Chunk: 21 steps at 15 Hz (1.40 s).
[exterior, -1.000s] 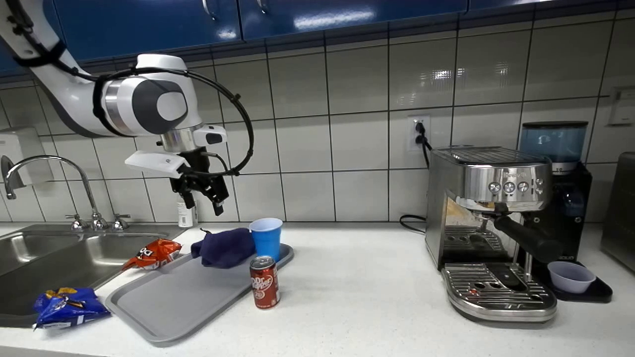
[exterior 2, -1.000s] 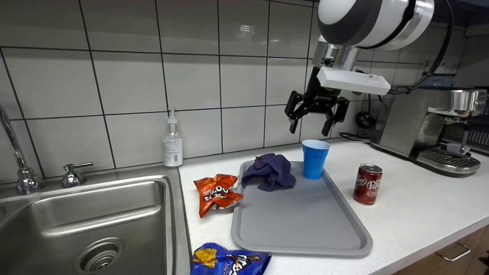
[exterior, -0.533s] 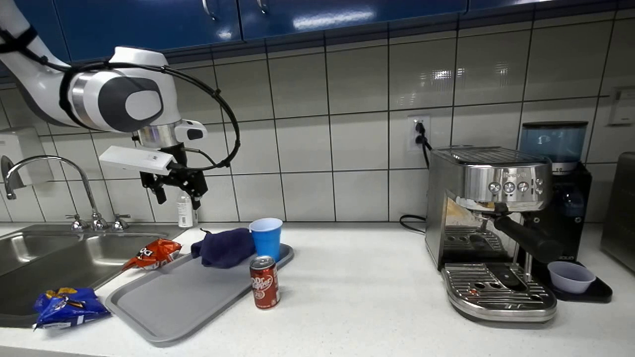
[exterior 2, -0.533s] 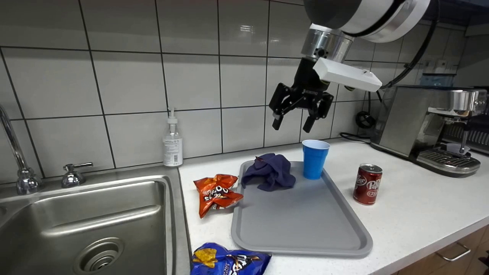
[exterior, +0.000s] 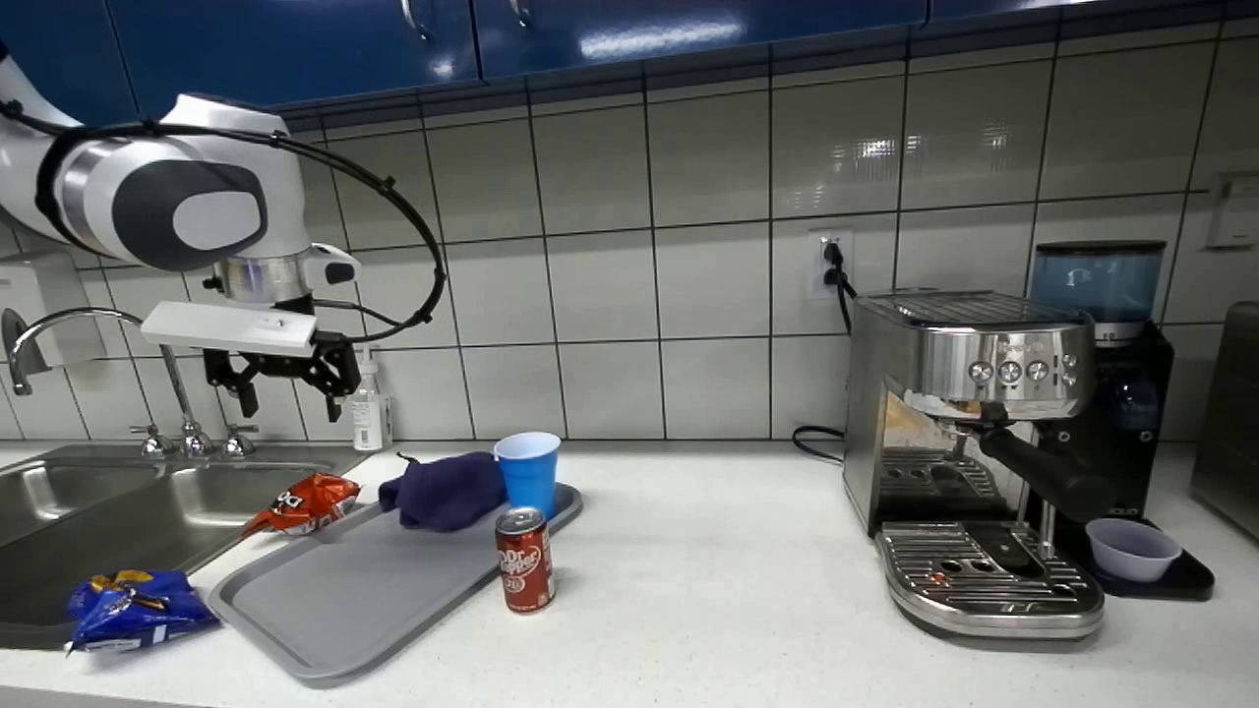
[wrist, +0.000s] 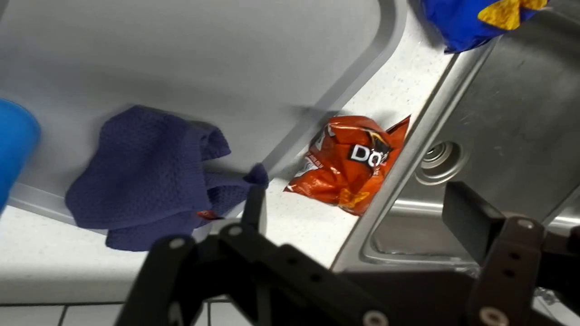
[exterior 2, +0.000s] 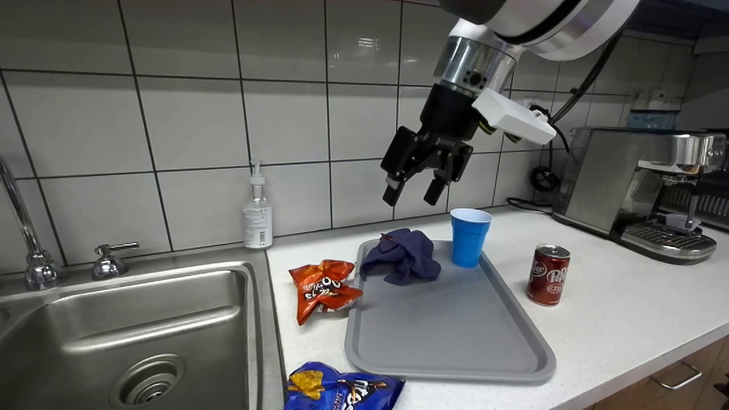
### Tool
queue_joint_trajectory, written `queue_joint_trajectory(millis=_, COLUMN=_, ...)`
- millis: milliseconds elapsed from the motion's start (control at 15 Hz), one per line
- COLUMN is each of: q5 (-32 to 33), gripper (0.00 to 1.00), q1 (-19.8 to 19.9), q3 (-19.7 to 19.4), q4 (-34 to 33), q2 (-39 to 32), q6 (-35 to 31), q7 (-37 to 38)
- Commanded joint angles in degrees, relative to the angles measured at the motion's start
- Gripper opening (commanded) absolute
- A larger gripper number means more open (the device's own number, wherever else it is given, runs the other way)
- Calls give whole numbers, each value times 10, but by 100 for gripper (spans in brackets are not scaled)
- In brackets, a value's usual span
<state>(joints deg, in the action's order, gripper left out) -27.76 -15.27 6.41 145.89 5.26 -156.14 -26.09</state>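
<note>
My gripper (exterior: 291,405) is open and empty, above the back of the counter near the sink. It also shows in an exterior view (exterior 2: 412,195) and in the wrist view (wrist: 357,203). In the wrist view an orange-red chip bag (wrist: 349,167) lies between and ahead of the fingers, on the counter between sink and tray. A crumpled dark purple cloth (exterior 2: 407,256) lies on the grey tray (exterior 2: 444,330). A blue cup (exterior: 531,477) stands upright at the tray's far end. A dark red soda can (exterior: 524,565) stands upright beside the tray. A blue chip bag (exterior: 138,610) lies by the sink edge.
A steel sink (exterior 2: 250,302) with a tall faucet (exterior: 177,379) is beside the tray. A pump bottle (exterior 2: 258,219) stands at the tiled wall. An espresso machine (exterior: 974,354) and a grinder (exterior: 1131,413) stand farther along the counter. Blue cabinets (exterior: 689,39) hang above.
In both exterior views the arm and open gripper have moved left, towards the sink, and the gripper has turned somewhat. The objects on the counter have not moved.
</note>
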Motion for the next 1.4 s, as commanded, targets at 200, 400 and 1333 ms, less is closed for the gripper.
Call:
queue_joint_trajectory(millis=200, q5=-60, gripper=100, q1=-41, q3=14, q4=48, q2=33, q6=5, q7=-147)
queue_joint_trajectory(millis=400, q5=-67, gripper=100, q1=-57, q3=22, q4=60, q2=33, q6=5, q7=-190)
queue_joint_trajectory(millis=1333, q5=-77, gripper=100, q1=-82, q3=72, q4=47, q2=-36, q6=-22, q7=-243)
